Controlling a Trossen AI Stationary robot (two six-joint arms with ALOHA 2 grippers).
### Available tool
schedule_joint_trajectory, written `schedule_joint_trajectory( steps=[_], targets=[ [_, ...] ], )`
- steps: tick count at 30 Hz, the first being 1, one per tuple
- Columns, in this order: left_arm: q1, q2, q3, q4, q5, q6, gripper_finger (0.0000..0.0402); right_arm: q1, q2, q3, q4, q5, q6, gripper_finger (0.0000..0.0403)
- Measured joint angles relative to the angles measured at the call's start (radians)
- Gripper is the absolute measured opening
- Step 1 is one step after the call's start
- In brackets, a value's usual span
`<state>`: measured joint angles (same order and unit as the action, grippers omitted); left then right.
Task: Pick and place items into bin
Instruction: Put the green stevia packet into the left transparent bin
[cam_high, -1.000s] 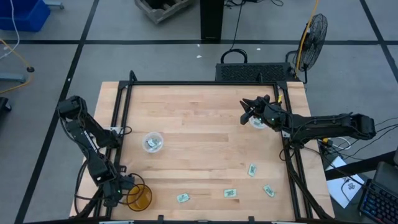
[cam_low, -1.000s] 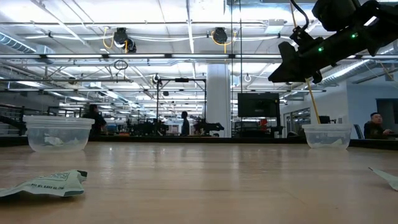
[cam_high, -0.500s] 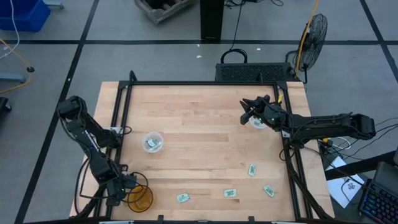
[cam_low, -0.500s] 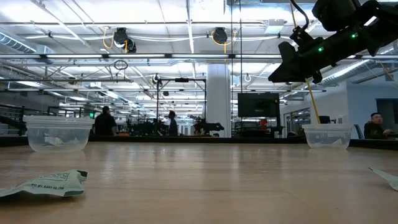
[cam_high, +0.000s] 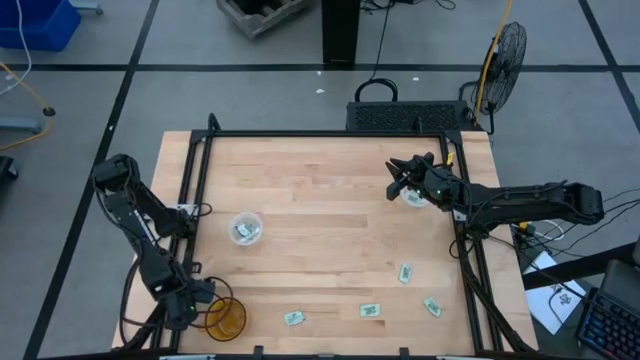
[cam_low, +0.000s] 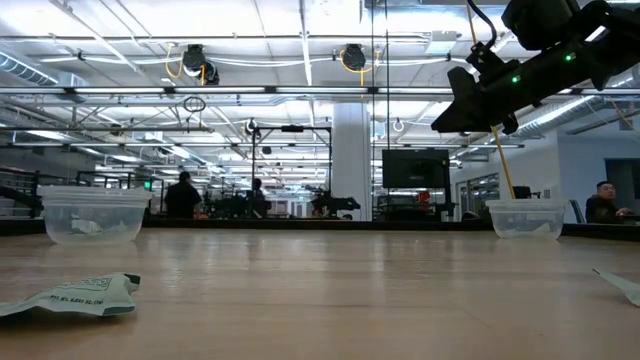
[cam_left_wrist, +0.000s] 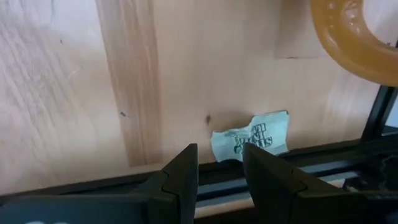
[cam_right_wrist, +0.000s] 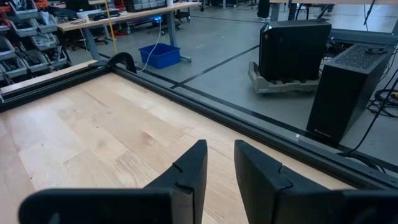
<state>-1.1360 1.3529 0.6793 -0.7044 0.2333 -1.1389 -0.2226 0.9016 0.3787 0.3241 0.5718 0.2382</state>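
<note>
Small pale green and white packets lie flat on the wooden table: three along the near edge (cam_high: 293, 318) (cam_high: 372, 310) (cam_high: 432, 306) and one (cam_high: 405, 272) a little farther in. Another packet (cam_left_wrist: 252, 140) lies by the black rail just beyond my left gripper (cam_left_wrist: 221, 163), which is open at the table's near left corner (cam_high: 183, 303) and touches nothing. My right gripper (cam_high: 400, 180) (cam_right_wrist: 221, 163) is open and hovers beside a clear cup (cam_high: 414, 196) at the far right. A second clear cup (cam_high: 245, 228) on the left holds packets.
An orange round container (cam_high: 225, 316) stands right beside the left gripper, and its rim (cam_left_wrist: 348, 31) shows in the left wrist view. A black frame rail (cam_high: 190, 190) borders the table. The middle of the table (cam_high: 320, 220) is bare wood. People move in the room behind.
Both grippers stay nearly where they were, with no opening or shutting to be seen. In the room behind the table, a person walks toward the right.
</note>
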Motion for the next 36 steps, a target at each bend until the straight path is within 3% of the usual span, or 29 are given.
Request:
schedule_joint_trajectory(
  steps=[10,20,29,32,36],
  targets=[
    [-0.012,0.0,-0.049,0.158,0.003,-0.052,0.0131,0.0,0.0,0.0,0.0,0.0,0.0,0.0073],
    [-0.012,0.0,-0.111,0.209,0.0,-0.127,0.0131,0.0,0.0,0.0,0.0,0.0,0.0,0.0073],
    [-0.012,-0.002,-0.125,0.232,0.002,-0.066,0.0131,0.0,0.0,0.0,0.0,0.0,0.0,0.0073],
    [-0.012,-0.002,-0.125,0.226,0.004,-0.027,0.0118,0.0,0.0,0.0,0.0,0.0,0.0,0.0073],
    [-0.012,-0.002,-0.126,0.215,0.003,-0.014,0.0071,0.0,0.0,0.0,0.0,0.0,0.0,0.0073]
  ],
)
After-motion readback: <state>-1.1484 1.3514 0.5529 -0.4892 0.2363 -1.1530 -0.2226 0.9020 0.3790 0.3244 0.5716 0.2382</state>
